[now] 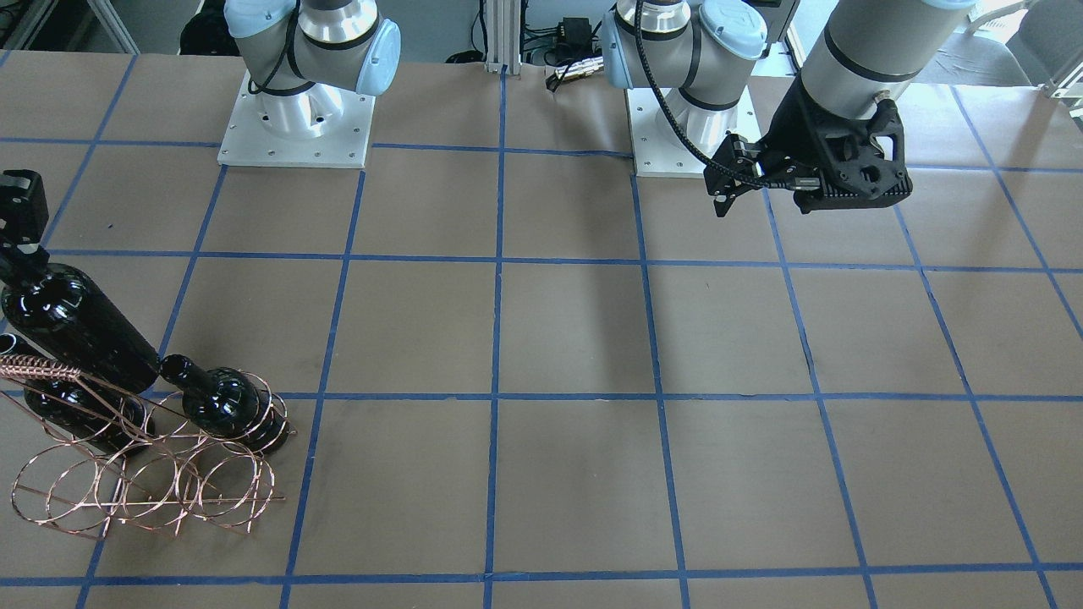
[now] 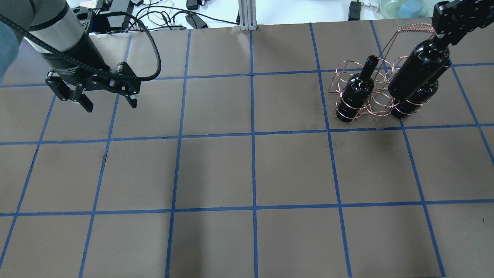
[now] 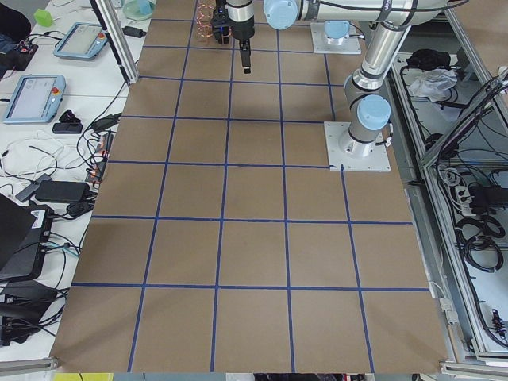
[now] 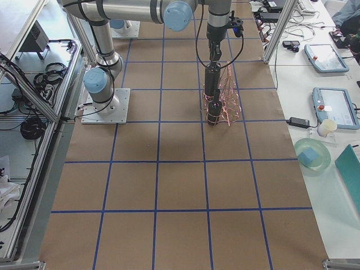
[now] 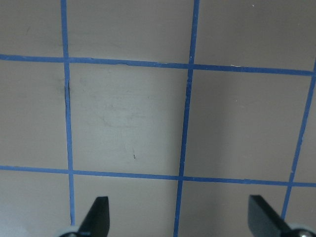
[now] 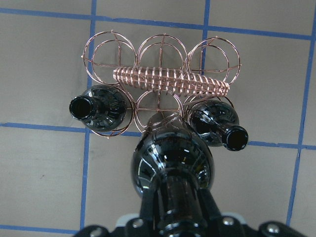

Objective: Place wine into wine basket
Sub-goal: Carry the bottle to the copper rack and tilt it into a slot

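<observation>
Right gripper [image 2: 441,35] clamped on neck of glossy near-black glass wine bottle [image 2: 418,71]. Bottle hangs upright over copper thin-wire hoop basket [image 6: 168,81], between 2 identical bottles [image 6: 96,108] seated in hoops. Left gripper [image 2: 110,105] jaws wide, above brown gridded table [image 2: 216,173].

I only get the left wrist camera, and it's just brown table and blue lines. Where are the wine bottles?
Observer: Way over on the robot's right side. One wine bottle and a second bottle sit neck up in the copper wine basket.
Operator: Only two?
Observer: A third wine bottle hangs from the right tool, gripped at its neck.
Operator: Is there room for it?
Observer: Yes, the middle hoop between those two is empty.
</observation>
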Available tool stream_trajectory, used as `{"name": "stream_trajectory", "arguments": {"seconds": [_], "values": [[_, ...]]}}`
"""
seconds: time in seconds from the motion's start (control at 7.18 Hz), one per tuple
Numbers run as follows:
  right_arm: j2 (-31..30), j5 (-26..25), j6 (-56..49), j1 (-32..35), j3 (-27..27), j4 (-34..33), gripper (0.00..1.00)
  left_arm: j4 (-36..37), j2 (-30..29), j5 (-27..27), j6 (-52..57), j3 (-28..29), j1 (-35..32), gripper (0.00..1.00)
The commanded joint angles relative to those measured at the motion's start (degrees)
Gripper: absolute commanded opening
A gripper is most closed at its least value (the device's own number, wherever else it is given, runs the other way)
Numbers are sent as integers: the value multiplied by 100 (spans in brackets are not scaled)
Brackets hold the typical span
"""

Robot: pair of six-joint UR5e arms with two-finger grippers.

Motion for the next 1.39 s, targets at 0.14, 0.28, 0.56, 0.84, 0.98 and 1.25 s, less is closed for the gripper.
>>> {"name": "stream_trajectory", "arguments": {"seconds": [0.14, 0.28, 0.56, 0.84, 0.98, 1.25], "values": [[80, 183, 94, 48, 7, -96, 2, 8, -1, -9, -8, -18, 1, 100], [219, 184, 95, 48, -1, -235, 2, 8, 8, 0, 10, -44, 1, 100], [361, 131, 34, 48, -1, -377, 2, 17, 8, -9, -8, -53, 1, 100], [361, 149, 77, 48, 42, -343, 2, 17, 8, -9, -25, -53, 1, 100], [353, 105, 77, 48, 43, -307, 2, 8, 8, -9, -8, -62, 1, 100], [422, 122, 69, 48, 43, -351, 2, 17, 8, -9, 1, -62, 1, 100]]}}
